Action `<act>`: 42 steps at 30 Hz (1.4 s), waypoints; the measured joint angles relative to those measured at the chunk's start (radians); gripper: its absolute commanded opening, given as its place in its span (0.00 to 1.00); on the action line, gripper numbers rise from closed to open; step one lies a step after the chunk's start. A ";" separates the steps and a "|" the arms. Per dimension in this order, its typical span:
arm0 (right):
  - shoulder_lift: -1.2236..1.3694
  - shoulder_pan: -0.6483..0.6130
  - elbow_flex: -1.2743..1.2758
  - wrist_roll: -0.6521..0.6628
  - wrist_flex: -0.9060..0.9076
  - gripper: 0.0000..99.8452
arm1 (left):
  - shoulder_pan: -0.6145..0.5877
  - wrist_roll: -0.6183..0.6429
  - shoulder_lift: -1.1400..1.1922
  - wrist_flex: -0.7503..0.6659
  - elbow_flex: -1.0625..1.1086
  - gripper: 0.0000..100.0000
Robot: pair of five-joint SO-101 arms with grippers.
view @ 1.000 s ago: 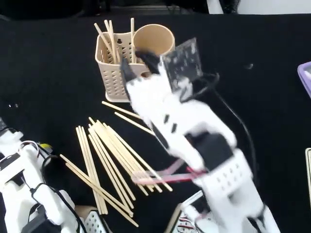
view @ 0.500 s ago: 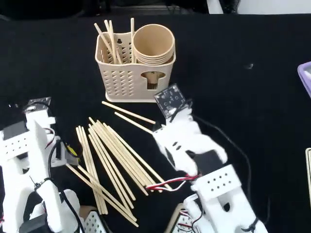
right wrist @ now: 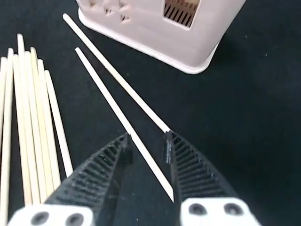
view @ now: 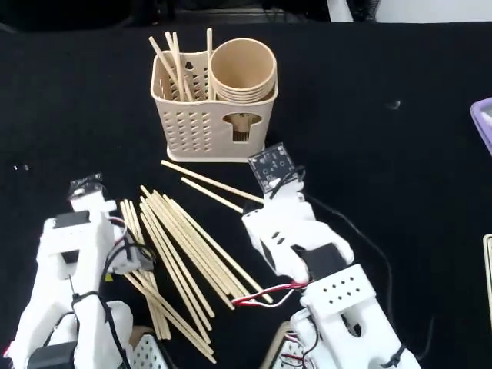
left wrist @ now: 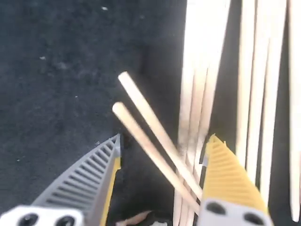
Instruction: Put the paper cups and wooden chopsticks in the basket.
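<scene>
The beige slotted basket stands at the back of the black table, with a stack of paper cups and a few wooden chopsticks in it. Many loose chopsticks lie fanned out in front of it. Two single chopsticks lie apart, nearer the basket. My right gripper is open low over them, one stick running between its black fingers. My left gripper is open at the pile's left edge, with two slanted chopstick ends between its grey and yellow fingers.
The left arm and the right arm rise from the near edge, either side of the pile. A purple object sits at the right edge. Bare black table lies right of the basket.
My right arm has drawn back from above the basket and dropped over the two single chopsticks. My left arm has come forward to the pile's left side.
</scene>
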 measured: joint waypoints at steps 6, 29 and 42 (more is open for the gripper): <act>0.000 0.000 0.000 0.000 0.000 0.11 | -0.032 -0.003 -0.002 -0.080 0.037 0.25; 0.000 0.000 0.000 0.000 0.000 0.11 | -0.063 0.180 -0.008 -0.474 0.038 0.21; 0.000 0.000 0.000 0.000 0.000 0.11 | -0.054 0.150 -0.008 -0.158 -0.011 0.22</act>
